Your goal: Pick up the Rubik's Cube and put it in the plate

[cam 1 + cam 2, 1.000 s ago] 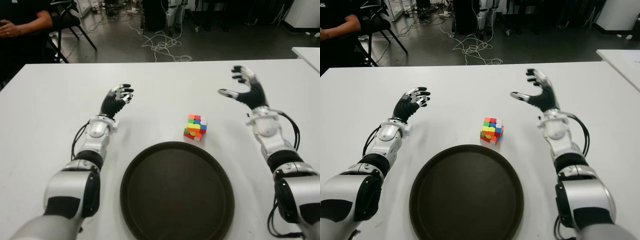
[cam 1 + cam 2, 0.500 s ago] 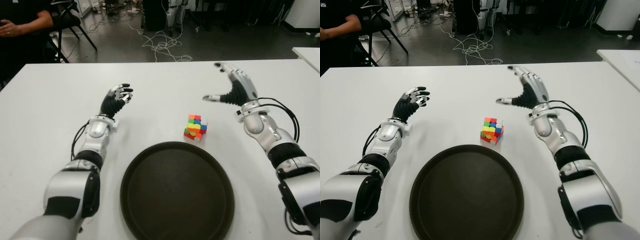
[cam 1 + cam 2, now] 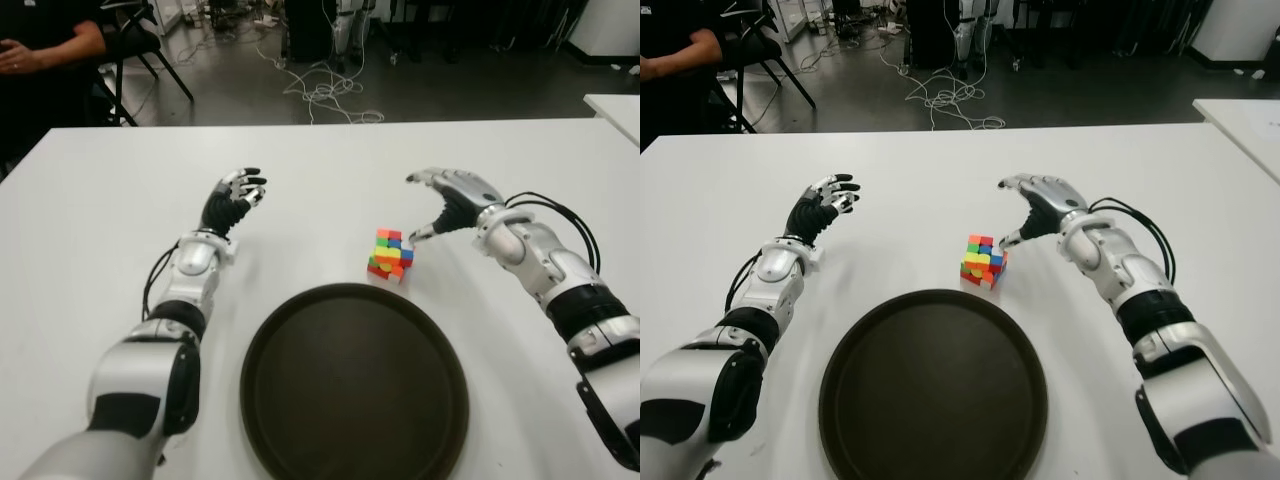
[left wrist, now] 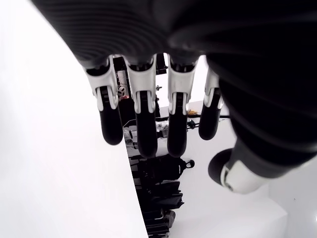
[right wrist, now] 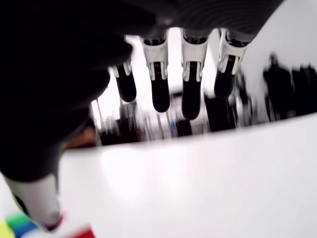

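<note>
We are hovering the right robot hand (image 3: 447, 203), fingers spread and holding nothing, just right of the cube (image 3: 391, 255), which is sitting on the worktop (image 3: 320, 180) at frame centre, just above the plate (image 3: 354, 384). The left robot hand (image 3: 233, 200), centre-left, is open and idle. If the thumb nudges the cube before the fingers close, we risk knocking it away.

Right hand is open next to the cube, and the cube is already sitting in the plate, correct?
Not quite. The right hand is open beside the Rubik's Cube, but the cube sits on the white table, just beyond the rim of the plate, not in it. The left eye view shows this.
</note>
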